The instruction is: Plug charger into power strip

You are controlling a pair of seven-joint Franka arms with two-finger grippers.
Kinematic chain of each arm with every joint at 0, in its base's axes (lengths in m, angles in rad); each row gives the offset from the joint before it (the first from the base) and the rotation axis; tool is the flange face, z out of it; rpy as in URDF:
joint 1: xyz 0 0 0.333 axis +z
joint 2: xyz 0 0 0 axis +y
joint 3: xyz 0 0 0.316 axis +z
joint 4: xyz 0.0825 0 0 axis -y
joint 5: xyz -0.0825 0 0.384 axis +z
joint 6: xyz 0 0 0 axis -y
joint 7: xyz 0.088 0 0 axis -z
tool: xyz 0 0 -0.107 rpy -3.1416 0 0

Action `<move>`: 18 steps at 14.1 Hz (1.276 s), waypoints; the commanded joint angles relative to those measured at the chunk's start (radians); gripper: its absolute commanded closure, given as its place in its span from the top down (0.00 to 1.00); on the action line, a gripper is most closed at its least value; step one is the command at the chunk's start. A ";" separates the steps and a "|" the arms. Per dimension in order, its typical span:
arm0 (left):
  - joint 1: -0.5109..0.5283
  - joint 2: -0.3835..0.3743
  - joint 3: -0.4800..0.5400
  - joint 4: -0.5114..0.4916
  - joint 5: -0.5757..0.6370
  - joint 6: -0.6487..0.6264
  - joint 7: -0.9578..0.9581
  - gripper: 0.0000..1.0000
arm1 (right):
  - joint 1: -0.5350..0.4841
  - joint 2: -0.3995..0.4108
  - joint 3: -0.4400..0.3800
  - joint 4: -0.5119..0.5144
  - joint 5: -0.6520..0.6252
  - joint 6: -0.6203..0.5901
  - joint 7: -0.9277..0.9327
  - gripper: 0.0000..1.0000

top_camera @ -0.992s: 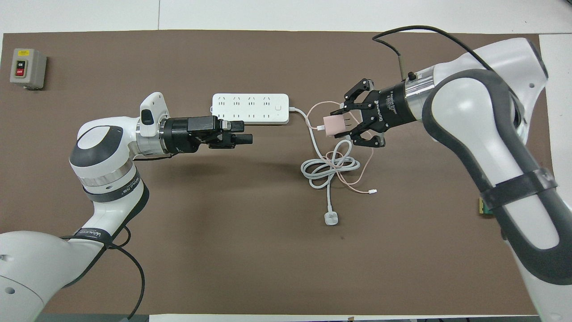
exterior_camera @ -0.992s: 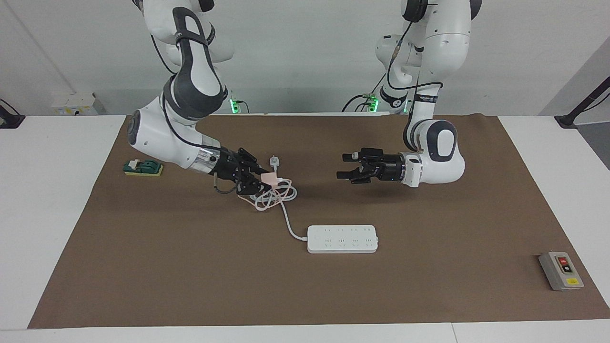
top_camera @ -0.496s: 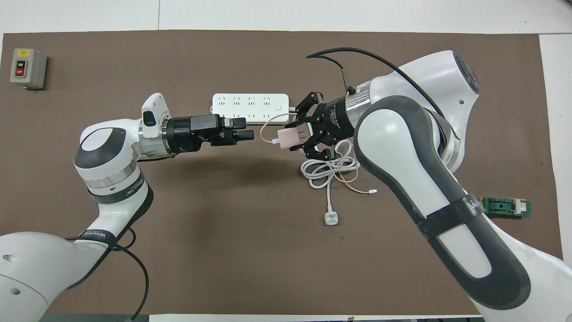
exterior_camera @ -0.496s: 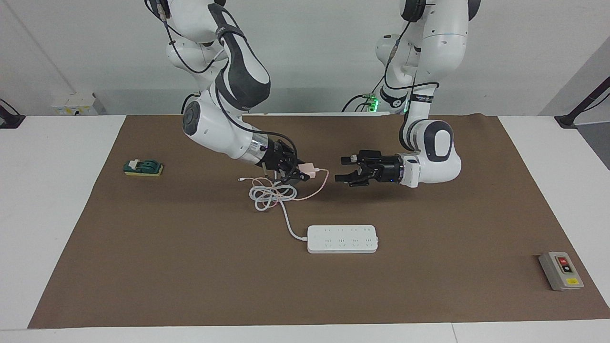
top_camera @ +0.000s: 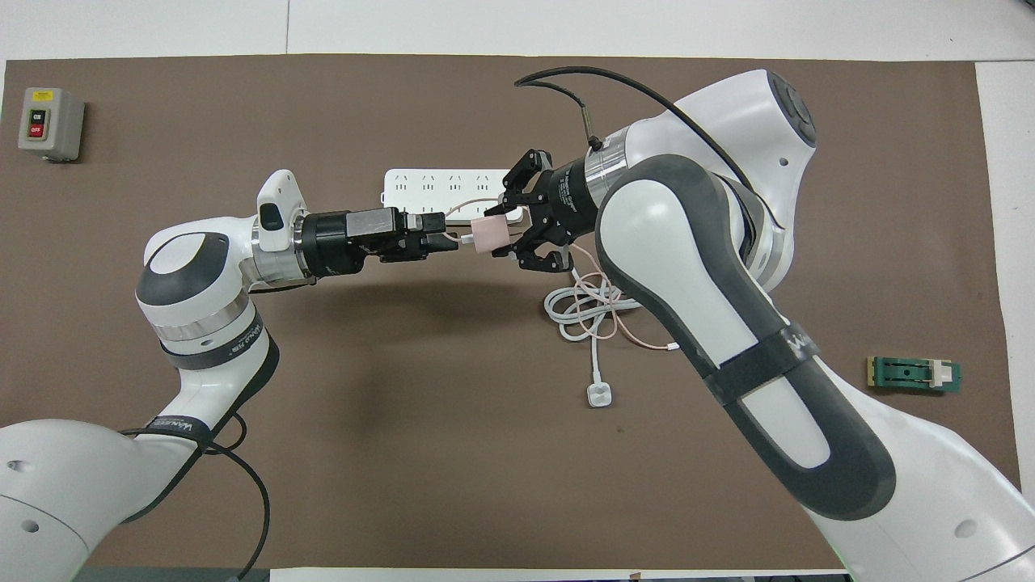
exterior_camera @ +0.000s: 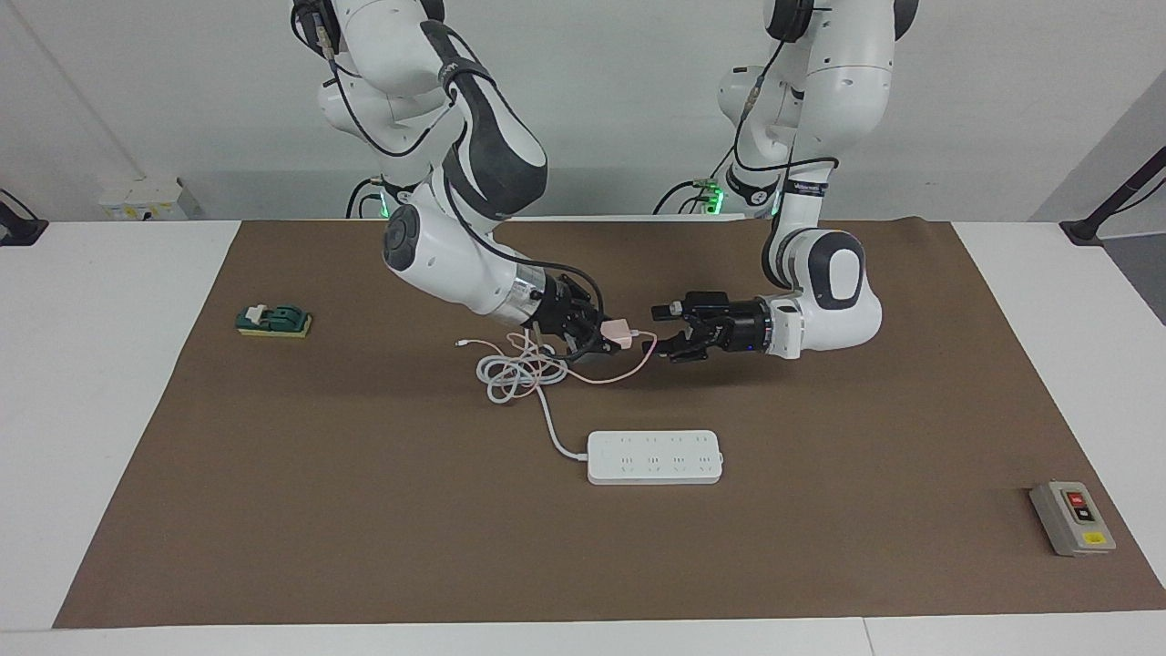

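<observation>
My right gripper [exterior_camera: 594, 337] is shut on the pale-pink charger [exterior_camera: 618, 333] and holds it in the air over the mat, beside the power strip's corded end. The charger also shows in the overhead view [top_camera: 488, 234], in the right gripper [top_camera: 508, 233]. Its thin pink cable [exterior_camera: 622, 373] hangs down to the mat. My left gripper [exterior_camera: 663, 333] is open, level, with its fingertips right by the charger's cable end; it also shows in the overhead view [top_camera: 441, 233]. The white power strip [exterior_camera: 655, 456] lies flat, farther from the robots than both grippers, partly covered in the overhead view [top_camera: 428, 184].
The strip's thick white cord [exterior_camera: 513, 375] lies coiled under the right gripper, and its small white plug [top_camera: 599, 395] lies nearer to the robots. A grey button box [exterior_camera: 1072, 517] sits at the left arm's end. A green block [exterior_camera: 273, 321] sits at the right arm's end.
My right gripper has carried the charger level across toward the left gripper. The left gripper has barely moved, and the gap between them has nearly closed.
</observation>
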 commanded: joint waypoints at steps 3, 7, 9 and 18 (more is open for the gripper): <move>-0.034 0.000 0.022 -0.014 -0.025 0.034 0.037 1.00 | 0.010 0.081 -0.003 0.129 -0.007 -0.004 0.070 0.00; -0.034 0.000 0.022 -0.014 -0.025 0.036 0.038 1.00 | 0.036 0.086 -0.008 0.133 -0.007 -0.003 0.092 0.00; -0.042 0.000 0.022 -0.014 -0.025 0.042 0.038 1.00 | 0.037 0.086 -0.006 0.133 -0.007 -0.003 0.092 0.00; -0.045 0.000 0.022 -0.017 -0.025 0.063 0.048 0.88 | 0.036 0.086 -0.003 0.134 0.000 0.011 0.112 0.00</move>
